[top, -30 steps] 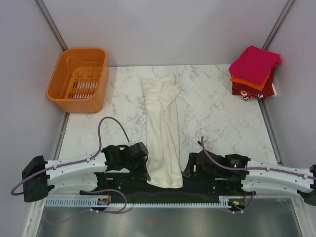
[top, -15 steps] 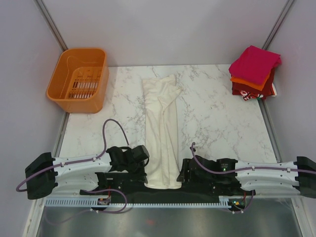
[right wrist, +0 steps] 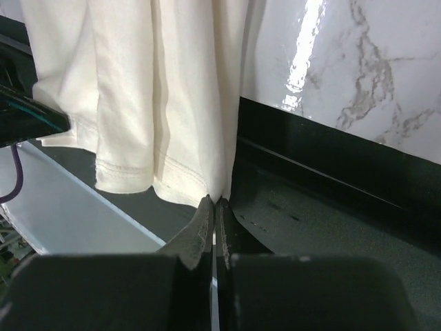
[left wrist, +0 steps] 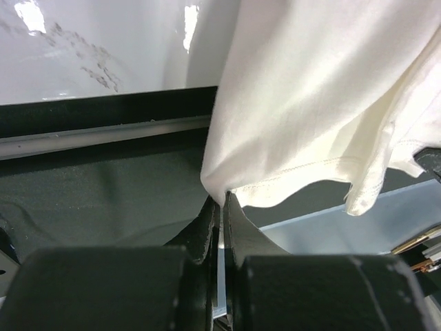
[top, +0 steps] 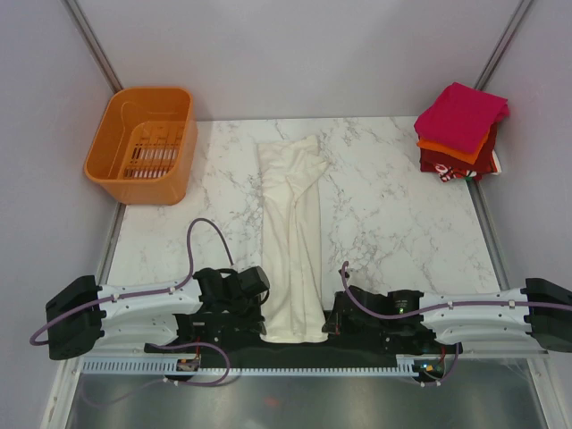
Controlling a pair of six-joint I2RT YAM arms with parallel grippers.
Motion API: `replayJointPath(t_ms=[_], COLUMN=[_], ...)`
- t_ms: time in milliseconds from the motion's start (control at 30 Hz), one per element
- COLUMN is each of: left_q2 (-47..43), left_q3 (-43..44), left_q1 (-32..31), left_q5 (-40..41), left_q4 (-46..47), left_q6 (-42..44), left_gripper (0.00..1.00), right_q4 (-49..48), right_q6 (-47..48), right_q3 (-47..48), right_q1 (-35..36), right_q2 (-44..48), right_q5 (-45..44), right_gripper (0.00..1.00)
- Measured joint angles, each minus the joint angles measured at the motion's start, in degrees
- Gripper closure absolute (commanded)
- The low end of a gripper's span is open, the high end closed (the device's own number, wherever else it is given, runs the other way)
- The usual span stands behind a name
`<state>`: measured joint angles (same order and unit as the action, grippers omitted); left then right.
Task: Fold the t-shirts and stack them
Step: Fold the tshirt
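Note:
A cream-white t-shirt lies folded into a long narrow strip down the middle of the marble table, its hem hanging over the near edge. My left gripper is shut on the hem's left corner. My right gripper is shut on the hem's right corner. In the left wrist view the cream-white t-shirt drapes above the closed fingers. In the right wrist view the cream-white t-shirt hangs in folds over the table's edge. Folded magenta-pink, orange and dark red t-shirts are stacked at the far right.
An orange plastic slotted basket stands at the far left corner. A black rail runs along the near edge between the arm bases. Grey walls close in the table on three sides.
The right arm slid left to the hem's right corner and its gripper went from open to shut on it. The left gripper kept its grip and shifted slightly.

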<state>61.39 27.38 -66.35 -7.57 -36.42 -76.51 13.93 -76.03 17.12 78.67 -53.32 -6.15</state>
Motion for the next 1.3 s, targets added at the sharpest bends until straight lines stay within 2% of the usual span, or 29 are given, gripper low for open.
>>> replayJointPath(t_ms=[200,267,367,467,633,833,1000,1300], left_q2=[-0.13,-0.35,-0.31,0.28,2.36,6.34,15.39,33.79], left_q3=[3.87,8.37,15.89,21.88,26.49,34.36,43.06,56.68], left_q1=[-1.14,-1.27,-1.16,0.0,6.1,17.92,24.72,32.5], left_q5=[0.42,1.62,3.78,5.79,7.54,7.69,7.52,6.75], left_q4=[-2.86,-5.81,-9.53,-12.35,-16.31,-18.84,-19.17,-19.1], left_q6=[0.07,0.22,1.64,4.07,9.22,18.29,25.46,35.74], left_gripper=[0.98,0.98,0.91,0.91,0.92,0.93,0.94,0.97], right_q4=[6.78,10.6,15.13,18.27,21.94,23.91,23.21,21.81], right_q6=[1.77,2.64,4.37,6.93,13.64,24.65,32.3,40.98], right_q3=[5.33,10.36,18.01,23.74,30.49,38.49,46.05,55.89], right_q1=[0.63,0.7,0.61,-0.59,-10.08,-23.45,-31.28,-41.51], right_q2=[0.24,0.42,0.44,-0.09,-3.56,-10.62,-18.95,-33.44], right_q5=[-2.71,-4.94,-8.74,-11.74,-12.85,-10.25,-6.47,-0.17], right_gripper=[1.0,1.0,1.0,1.0,1.0,1.0,1.0,1.0])
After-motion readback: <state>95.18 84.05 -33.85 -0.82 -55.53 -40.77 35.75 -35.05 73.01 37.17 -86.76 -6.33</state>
